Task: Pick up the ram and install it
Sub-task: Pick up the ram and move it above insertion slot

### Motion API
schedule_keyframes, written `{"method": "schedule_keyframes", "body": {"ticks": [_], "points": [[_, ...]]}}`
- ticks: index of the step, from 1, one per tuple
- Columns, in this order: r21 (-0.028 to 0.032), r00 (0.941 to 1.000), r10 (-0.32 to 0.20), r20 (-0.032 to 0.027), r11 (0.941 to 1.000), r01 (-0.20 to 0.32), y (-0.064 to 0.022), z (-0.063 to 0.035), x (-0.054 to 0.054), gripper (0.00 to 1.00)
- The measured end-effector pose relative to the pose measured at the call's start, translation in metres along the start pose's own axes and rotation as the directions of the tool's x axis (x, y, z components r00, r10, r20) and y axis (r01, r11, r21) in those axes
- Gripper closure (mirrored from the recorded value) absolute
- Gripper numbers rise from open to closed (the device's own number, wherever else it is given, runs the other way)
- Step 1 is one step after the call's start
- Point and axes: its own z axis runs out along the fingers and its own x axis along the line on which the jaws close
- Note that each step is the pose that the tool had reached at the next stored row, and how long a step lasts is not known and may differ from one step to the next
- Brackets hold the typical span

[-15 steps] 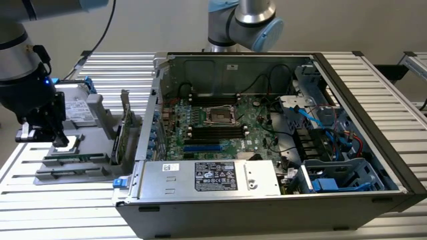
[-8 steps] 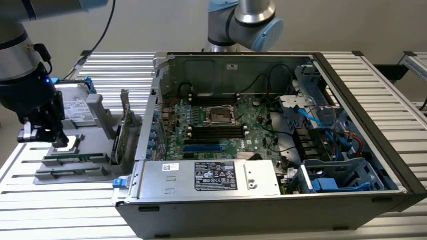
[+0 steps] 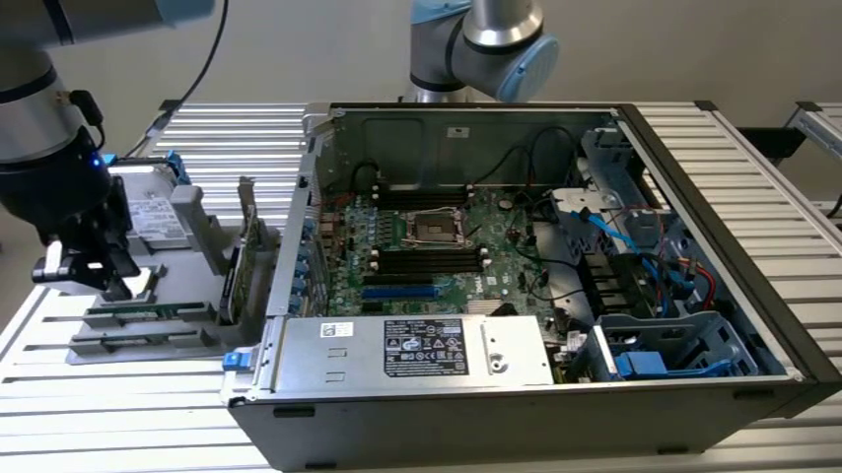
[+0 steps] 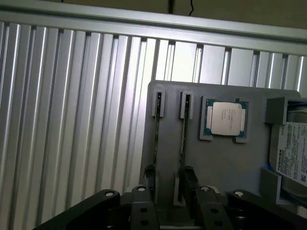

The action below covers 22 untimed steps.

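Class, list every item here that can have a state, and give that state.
gripper: open, at the tray.
ram sticks: both standing on edge in tray slots.
processor: lying flat in its recess.
computer case: open, interior exposed.

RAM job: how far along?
Done: nothing visibly; both ram sticks stand in the gray holder. In hand: the gripper hovers by them, jaws open, gripping nothing. Left: the pick-up and the seating in the open computer case.
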Motion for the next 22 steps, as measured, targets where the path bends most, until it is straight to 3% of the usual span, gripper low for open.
{"method": "schedule_keyframes", "body": {"ticks": [22], "points": [[0.0001,1.0,-0.002,-0.0002,1.0,0.002,0.0056,0.0405,-0.001,0.64]]}}
